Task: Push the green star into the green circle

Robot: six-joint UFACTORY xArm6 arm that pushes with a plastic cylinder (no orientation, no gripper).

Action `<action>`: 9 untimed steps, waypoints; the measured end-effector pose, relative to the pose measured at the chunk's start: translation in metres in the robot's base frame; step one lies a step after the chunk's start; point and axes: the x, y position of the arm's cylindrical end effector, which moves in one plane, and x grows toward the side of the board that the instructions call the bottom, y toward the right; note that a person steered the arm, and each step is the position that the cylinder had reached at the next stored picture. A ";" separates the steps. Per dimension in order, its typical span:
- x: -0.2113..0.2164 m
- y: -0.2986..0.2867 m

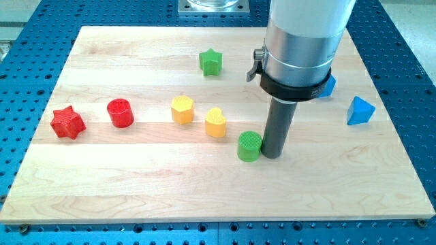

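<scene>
A pale wooden tabletop (136, 184) lies on a blue perforated base (27, 41). A grey metal plate (212, 7) shows at the view's top. Light is even and bright.

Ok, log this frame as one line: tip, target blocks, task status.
my tip: just right of green circle, contact unclear | green star: toward view's top, apart from circle | task: not yet done

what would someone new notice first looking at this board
The big silver arm at the view's top right, ending in a dark rod whose tip stands right beside the green circle, on its right, near the board's middle. After that, the coloured blocks: the green star towards the top, a red star and red cylinder at the left.
</scene>
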 end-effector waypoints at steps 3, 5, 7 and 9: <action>0.019 0.062; -0.056 0.196; -0.231 0.188; -0.288 -0.008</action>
